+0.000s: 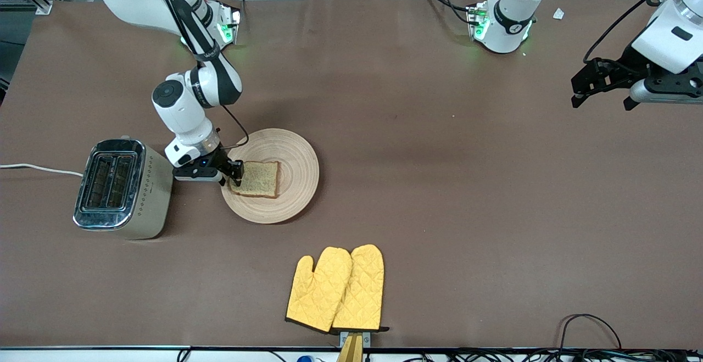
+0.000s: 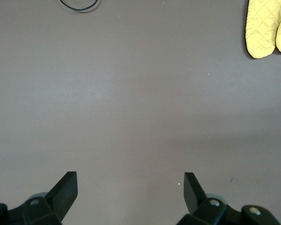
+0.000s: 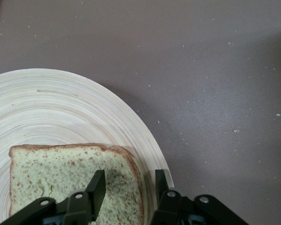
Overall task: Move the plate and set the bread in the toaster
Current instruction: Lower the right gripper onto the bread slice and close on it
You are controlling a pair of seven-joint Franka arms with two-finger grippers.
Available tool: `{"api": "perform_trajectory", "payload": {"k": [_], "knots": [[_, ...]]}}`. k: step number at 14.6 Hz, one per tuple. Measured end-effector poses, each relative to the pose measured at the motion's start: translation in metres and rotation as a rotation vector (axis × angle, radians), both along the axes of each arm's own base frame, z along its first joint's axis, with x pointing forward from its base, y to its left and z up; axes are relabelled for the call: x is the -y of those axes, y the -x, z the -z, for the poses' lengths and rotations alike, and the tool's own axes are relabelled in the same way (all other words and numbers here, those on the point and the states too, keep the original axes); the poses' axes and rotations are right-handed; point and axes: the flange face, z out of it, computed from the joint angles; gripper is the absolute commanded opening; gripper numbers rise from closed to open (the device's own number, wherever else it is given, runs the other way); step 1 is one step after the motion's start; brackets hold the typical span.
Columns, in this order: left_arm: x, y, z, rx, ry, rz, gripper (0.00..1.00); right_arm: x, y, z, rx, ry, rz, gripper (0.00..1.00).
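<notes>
The wooden plate (image 1: 299,159) lies on the brown table beside the toaster (image 1: 122,188), toward the right arm's end. The bread (image 1: 258,179) lies flat on the plate at the side toward the toaster. My right gripper (image 1: 237,178) is low over the bread's edge nearest the toaster. In the right wrist view the gripper (image 3: 130,176) is open, with one finger over the bread (image 3: 61,168) and the other over the plate (image 3: 61,108) just outside the crust. My left gripper (image 1: 601,102) waits open and empty, up over the left arm's end of the table, and shows in its wrist view (image 2: 131,183).
A pair of yellow oven mitts (image 1: 336,289) lies near the table's front edge, also in the left wrist view (image 2: 267,28). The toaster's white cord (image 1: 38,168) runs off toward the right arm's end of the table.
</notes>
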Motion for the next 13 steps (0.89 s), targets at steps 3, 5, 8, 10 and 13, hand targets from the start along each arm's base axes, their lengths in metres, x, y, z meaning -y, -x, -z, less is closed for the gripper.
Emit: {"api": "perform_trajectory", "payload": {"k": [3, 5, 8, 10, 13], "knots": [[-0.001, 0.000, 0.000, -0.001, -0.001, -0.002, 1.00, -0.006, 0.006, 0.001, 0.041, -0.006, -0.015, 0.42], [-0.002, 0.000, 0.000, -0.001, -0.001, -0.003, 1.00, -0.013, 0.016, 0.005, 0.062, -0.007, -0.033, 0.41], [-0.002, 0.000, 0.000, -0.001, -0.001, -0.003, 1.00, -0.013, 0.020, 0.009, 0.065, -0.005, -0.036, 0.41], [-0.002, 0.000, 0.000, -0.001, -0.001, -0.003, 1.00, -0.011, 0.019, 0.010, 0.065, -0.004, -0.031, 0.41], [-0.002, 0.000, 0.000, -0.001, -0.001, -0.003, 1.00, -0.007, 0.018, 0.010, 0.066, -0.002, -0.023, 0.41]]}}
